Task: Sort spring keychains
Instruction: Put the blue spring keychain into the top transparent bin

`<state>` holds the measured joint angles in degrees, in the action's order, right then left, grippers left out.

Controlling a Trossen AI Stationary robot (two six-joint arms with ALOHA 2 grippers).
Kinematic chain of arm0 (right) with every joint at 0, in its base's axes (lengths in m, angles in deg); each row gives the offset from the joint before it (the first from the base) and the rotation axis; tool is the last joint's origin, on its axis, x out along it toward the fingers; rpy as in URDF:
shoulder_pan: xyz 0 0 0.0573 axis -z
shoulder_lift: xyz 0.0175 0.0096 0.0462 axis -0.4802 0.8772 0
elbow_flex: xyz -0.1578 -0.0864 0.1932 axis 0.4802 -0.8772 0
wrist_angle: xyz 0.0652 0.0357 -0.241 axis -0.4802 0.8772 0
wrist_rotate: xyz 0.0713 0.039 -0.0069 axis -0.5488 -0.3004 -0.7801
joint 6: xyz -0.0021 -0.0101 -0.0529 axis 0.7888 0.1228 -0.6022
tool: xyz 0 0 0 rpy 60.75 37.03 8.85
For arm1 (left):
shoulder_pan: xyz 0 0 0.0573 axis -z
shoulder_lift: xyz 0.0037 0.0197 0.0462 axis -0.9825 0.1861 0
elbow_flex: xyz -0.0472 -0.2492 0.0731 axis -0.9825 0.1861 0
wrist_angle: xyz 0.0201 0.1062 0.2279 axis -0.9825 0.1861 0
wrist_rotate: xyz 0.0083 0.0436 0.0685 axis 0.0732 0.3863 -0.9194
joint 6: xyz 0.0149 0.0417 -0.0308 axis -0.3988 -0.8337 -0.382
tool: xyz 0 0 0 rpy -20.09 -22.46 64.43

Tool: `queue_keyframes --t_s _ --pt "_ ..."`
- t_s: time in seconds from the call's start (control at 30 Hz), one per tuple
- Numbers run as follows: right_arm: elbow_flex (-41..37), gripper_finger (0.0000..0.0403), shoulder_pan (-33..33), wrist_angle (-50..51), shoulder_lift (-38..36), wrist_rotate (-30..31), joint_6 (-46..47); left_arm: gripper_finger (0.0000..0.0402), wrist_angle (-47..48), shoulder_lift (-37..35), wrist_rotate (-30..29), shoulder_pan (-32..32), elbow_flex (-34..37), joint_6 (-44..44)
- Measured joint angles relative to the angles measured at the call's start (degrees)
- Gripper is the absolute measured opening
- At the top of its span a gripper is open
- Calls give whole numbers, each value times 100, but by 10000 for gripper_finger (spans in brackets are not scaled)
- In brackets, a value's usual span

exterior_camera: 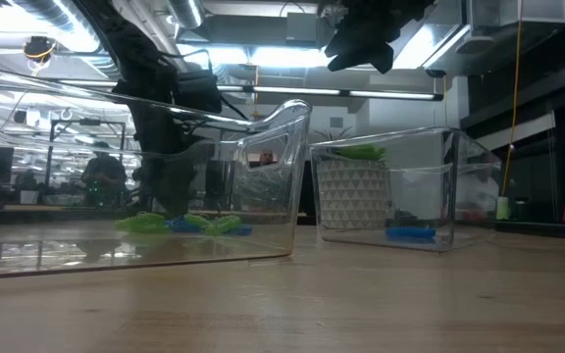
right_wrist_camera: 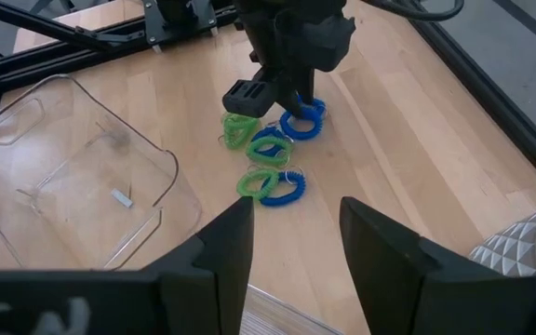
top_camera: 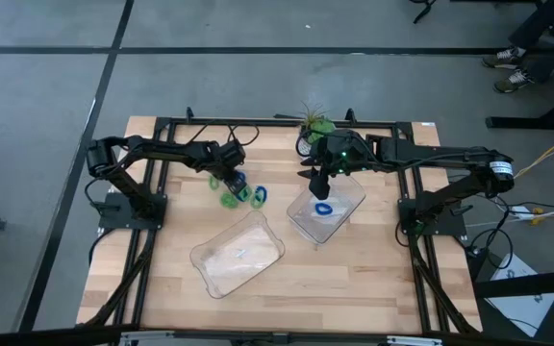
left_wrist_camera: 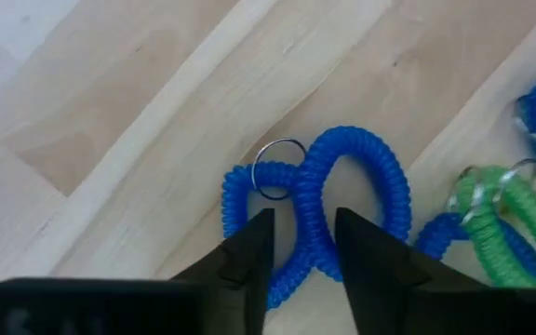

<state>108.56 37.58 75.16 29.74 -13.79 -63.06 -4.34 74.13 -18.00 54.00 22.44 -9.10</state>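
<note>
Straddling a blue coiled keychain (left_wrist_camera: pixel 342 200) with its two dark fingers parted, the left hand (left_wrist_camera: pixel 303 244) is lowered onto the wooden desk (top_camera: pixel 354 274).
The ribbed blue loop, with a thin metal ring (left_wrist_camera: pixel 279 167), lies between the fingers, ungripped, in a cluster of blue and green spring keychains (right_wrist_camera: pixel 268 154) slightly left of centre. One blue keychain (top_camera: pixel 323 208) is seen inside the right clear tray (top_camera: pixel 349 204); the right hand (right_wrist_camera: pixel 296 247) is held open above it. The left clear tray (top_camera: pixel 239 255) stands nearer.

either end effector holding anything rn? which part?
Neither. Left end effector is open, straddling a blue spring keychain's coil, not closed. Right end effector is open, empty.
</note>
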Motion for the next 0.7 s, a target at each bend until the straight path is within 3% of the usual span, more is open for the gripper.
queue_keyframes --t_s 0.53,0.7 --pt "0 161 0 71 0 -2 -2 12 48 2 -73 0 0 -451" --pt "0 161 0 100 0 -3 11 7 69 -19 -94 0 0 -548"
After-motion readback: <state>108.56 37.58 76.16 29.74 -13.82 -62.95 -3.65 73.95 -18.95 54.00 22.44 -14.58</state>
